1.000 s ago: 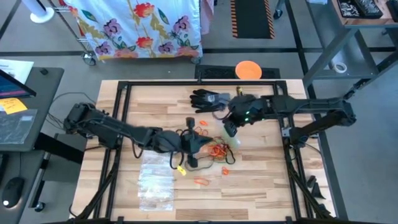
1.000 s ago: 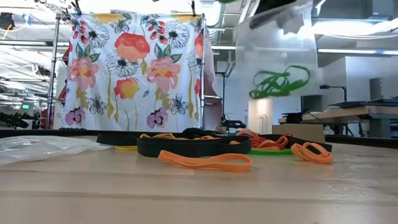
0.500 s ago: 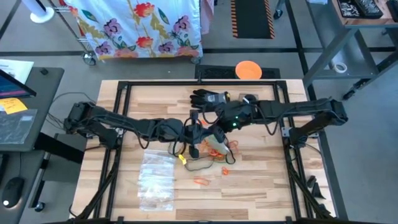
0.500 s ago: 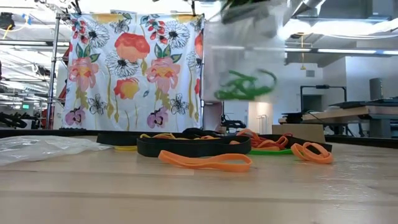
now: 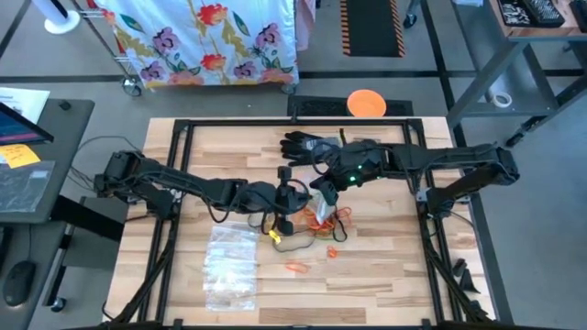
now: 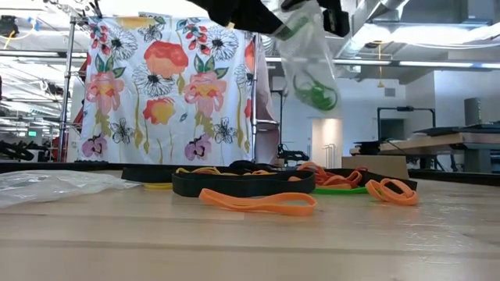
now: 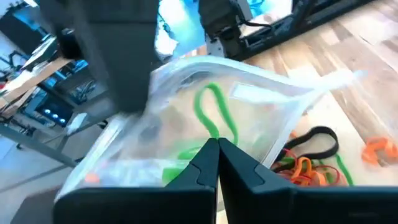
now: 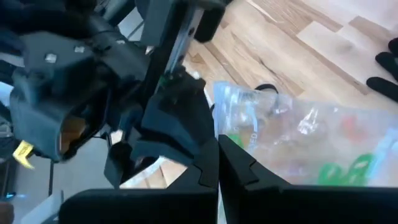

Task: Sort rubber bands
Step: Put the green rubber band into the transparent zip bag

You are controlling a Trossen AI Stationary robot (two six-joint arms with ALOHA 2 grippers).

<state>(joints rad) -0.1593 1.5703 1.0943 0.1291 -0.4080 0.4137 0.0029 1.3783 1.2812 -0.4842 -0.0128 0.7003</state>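
A clear plastic bag holding green rubber bands hangs above the table's middle. My right gripper is shut on it. My left gripper sits just left of the bag, shut on a green rubber band. The band's loop shows against the bag's plastic; whether it is inside I cannot tell. Below the bag, a pile of orange, black, green and yellow rubber bands lies on the wood. My left gripper pinches one green band between its two fingertips. The band's loop stands out beyond the tips, toward the bag, clear of the table. My right gripper pinches the bag's upper edge, near its zip strip, between its two fingers, slanting down from the table's right. The bag hangs below the fingers, clear of the table.
A black glove lies at the far middle of the table. A heap of clear bags lies near the front left. A loose orange band lies near the front. An orange disc sits beyond the far edge.
My right gripper has carried the bag toward the table's left, and the bag has swung and tipped. My left gripper has stayed over the pile and come down a little. Both grippers have stayed shut.
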